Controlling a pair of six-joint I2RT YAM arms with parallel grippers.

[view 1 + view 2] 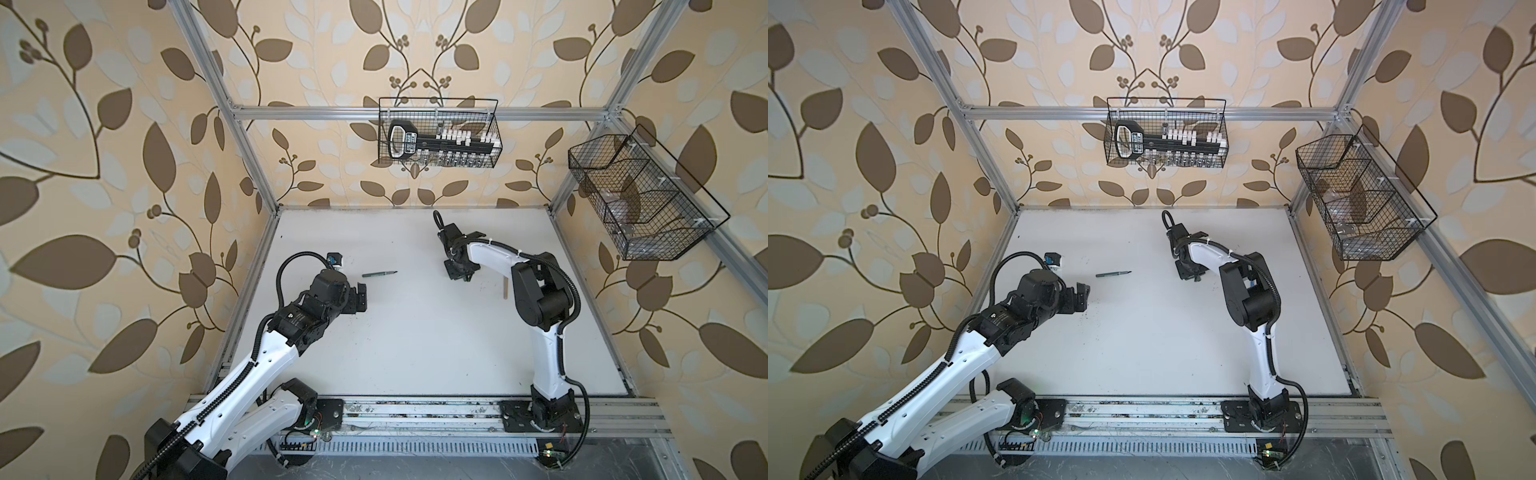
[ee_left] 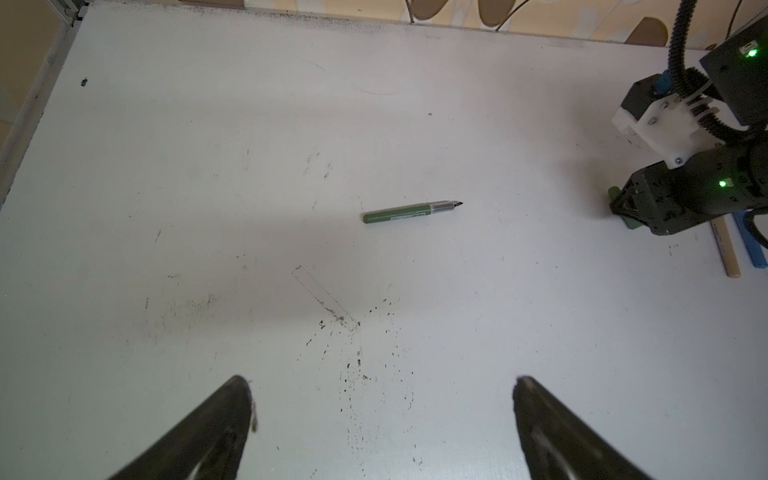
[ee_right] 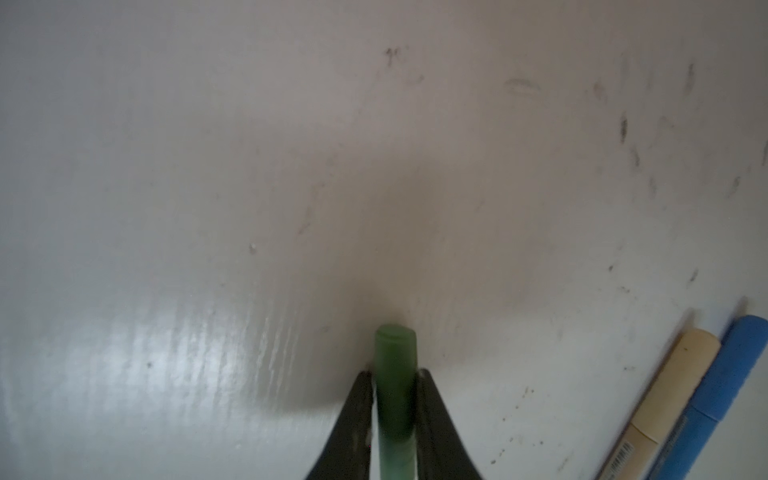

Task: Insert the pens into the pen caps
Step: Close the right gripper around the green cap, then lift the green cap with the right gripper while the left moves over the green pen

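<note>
An uncapped green pen (image 1: 379,273) (image 1: 1113,273) (image 2: 411,212) lies on the white table, its dark tip pointing toward the right arm. My left gripper (image 2: 382,382) (image 1: 362,296) hovers short of it, open and empty. My right gripper (image 3: 395,374) (image 1: 459,276) is shut on a green pen cap (image 3: 395,353), low over the table. The cap's end sticks out past the fingertips. Beside it, a tan pen (image 3: 665,395) (image 2: 725,253) and a blue pen (image 3: 723,386) (image 2: 750,245) lie side by side with caps on.
Two wire baskets hang on the walls, one at the back (image 1: 438,133) and one on the right (image 1: 640,195). An aluminium frame borders the table (image 1: 415,353). Dark ink specks mark the surface in front of the left gripper.
</note>
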